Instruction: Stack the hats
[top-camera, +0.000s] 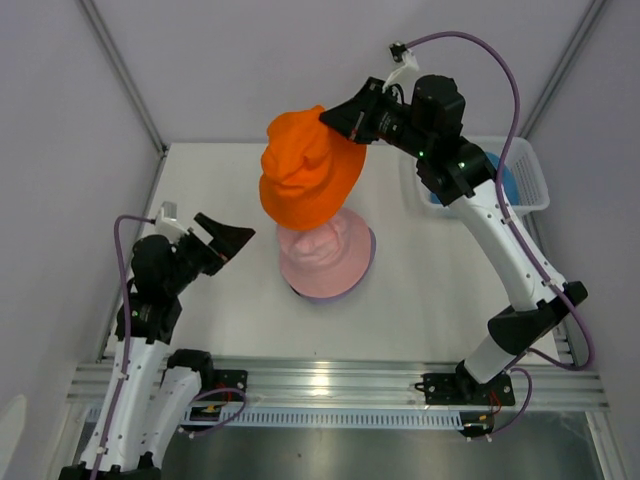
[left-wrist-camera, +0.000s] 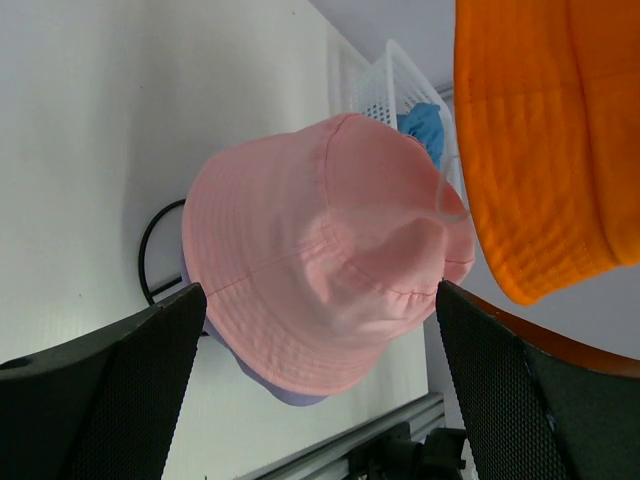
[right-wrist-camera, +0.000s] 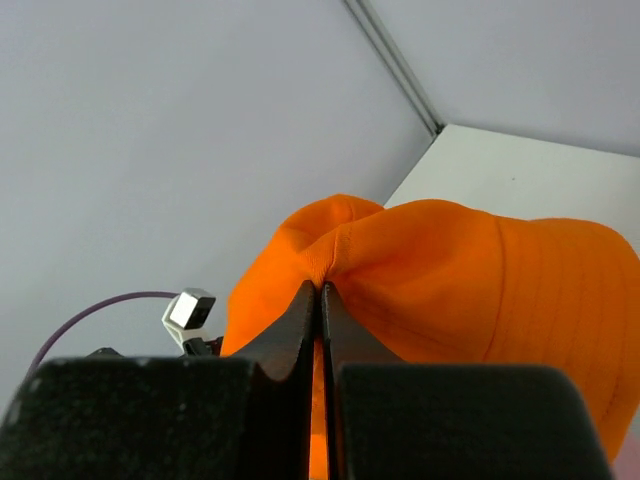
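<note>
Hanging from R hand (top-camera: 338, 122): orange hat (top-camera: 308, 175), brim down, over pink hat (top-camera: 322, 262).

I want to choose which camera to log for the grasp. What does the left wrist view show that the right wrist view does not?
Only the left wrist view shows the pink hat over the lavender hat, the black wire stand, and the blue hat in the white basket. Only the right wrist view shows the right gripper shut on a fold of fabric. Both show the orange hat.
</note>
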